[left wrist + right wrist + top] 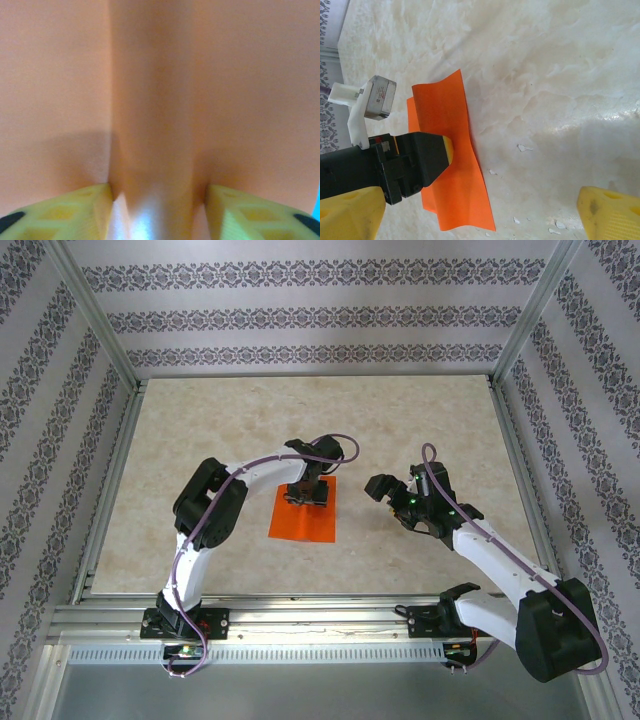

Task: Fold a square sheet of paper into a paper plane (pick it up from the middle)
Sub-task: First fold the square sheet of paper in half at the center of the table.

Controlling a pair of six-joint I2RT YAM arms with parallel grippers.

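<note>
The square sheet of paper (pixel 300 524) is bright orange and lies on the table in the middle. My left gripper (pixel 305 494) points down onto its far half. In the left wrist view the yellow fingertips (pixel 75 212) press against both sides of a raised ridge of the sheet (pixel 160 75), with my left gripper (pixel 159 205) closed in on that ridge. The right wrist view shows the sheet (pixel 455 190) buckled, its near edge lifted, under the left gripper's black finger (pixel 420 160). My right gripper (pixel 392 502) hovers to the right of the sheet, open and holding nothing (pixel 480 220).
The marble-patterned table (pixel 200 420) has free room at the back and to the left. Small white flecks (pixel 522 148) lie on the surface by the sheet. Aluminium frame posts (pixel 95 320) and patterned walls stand around the table.
</note>
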